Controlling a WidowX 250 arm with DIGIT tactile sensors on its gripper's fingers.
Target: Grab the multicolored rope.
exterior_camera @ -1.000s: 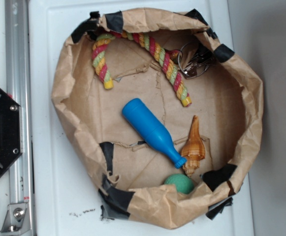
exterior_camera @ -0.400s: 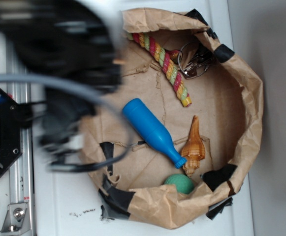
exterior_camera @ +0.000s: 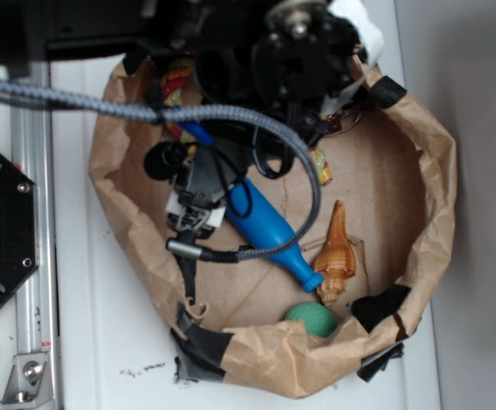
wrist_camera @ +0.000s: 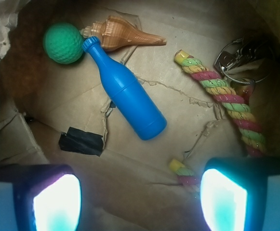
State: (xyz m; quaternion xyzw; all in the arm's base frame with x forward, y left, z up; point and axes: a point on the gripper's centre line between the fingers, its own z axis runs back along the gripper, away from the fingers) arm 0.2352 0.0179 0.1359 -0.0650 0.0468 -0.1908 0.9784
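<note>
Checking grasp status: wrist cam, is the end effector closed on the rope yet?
No: in the wrist view the end effector is open, its fingers spread apart, with the multicolored rope lying on the paper untouched.

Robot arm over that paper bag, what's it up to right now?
The arm hangs over the paper bag, its gripper open and holding nothing. It is above the multicolored rope, one rope end lying near the right finger. The blue bottle, seashell, green ball and metal clip lie untouched.
</note>
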